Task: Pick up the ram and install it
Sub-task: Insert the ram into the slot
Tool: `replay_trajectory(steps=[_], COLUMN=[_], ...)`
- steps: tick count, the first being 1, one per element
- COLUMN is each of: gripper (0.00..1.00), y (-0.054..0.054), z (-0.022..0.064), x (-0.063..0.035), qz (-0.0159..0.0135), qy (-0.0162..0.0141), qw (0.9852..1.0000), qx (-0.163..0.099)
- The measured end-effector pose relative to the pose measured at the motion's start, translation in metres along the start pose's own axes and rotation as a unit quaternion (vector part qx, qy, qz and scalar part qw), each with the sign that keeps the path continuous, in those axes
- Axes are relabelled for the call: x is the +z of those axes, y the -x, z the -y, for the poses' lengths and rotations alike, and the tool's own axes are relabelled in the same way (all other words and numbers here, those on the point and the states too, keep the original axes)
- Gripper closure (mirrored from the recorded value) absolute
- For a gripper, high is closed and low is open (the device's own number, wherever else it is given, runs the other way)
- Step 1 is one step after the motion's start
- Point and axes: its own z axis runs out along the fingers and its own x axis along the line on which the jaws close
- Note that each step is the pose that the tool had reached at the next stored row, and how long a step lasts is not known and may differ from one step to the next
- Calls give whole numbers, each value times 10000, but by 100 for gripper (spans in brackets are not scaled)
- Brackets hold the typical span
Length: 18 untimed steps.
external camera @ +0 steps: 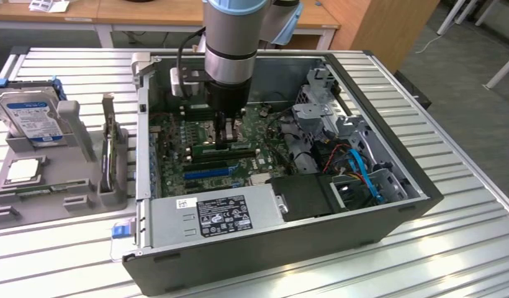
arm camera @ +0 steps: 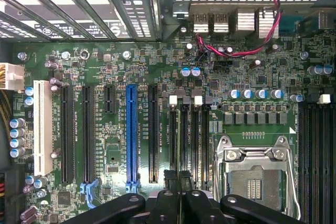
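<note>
Ram [external camera: 207, 149]: light, stiff, thin, likely fragile; best held by its flat faces at mid-length. Location: inside the case [external camera: 387, 211], toward the exterior view's left, over the memory slots [arm camera: 184, 135]. Gripper [external camera: 229, 141]: narrow, apparently pinching it.

Two cameras, one computer case [external camera: 321, 248]
The exterior camera looked down at a slant from well back, taking in case and table [external camera: 470, 248]; the wrist camera faced straight down, close over the motherboard [arm camera: 157, 66], which both shared.
</note>
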Motion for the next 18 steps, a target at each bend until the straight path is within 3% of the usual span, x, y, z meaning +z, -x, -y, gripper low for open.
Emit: replay_trajectory(steps=[18], gripper=[88], y=[-21], z=[1], x=[0], qz=[0], qy=[0], qw=[10000], qx=[-8])
